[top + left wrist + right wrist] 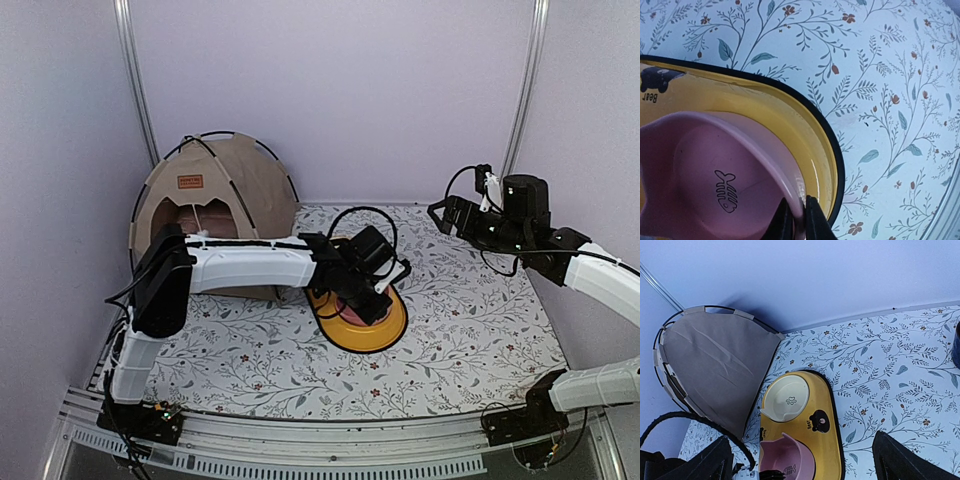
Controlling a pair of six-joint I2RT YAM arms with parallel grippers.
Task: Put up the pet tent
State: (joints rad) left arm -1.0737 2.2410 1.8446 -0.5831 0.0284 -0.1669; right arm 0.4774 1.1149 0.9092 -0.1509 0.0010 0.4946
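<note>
Looking from the top, the pet tent [215, 200] stands upright, well left of and behind the left claw [368, 305]. Left wrist cam: that claw pinches the pink bowl [705, 170] by its rim, nearly closed. Right wrist cam: right claw [802, 460] gapes wide, empty, tent off to its left.

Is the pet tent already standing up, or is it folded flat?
Standing up. The pet tent forms a full dome at the back left, its black poles arched over the fabric and its doorway open.
</note>
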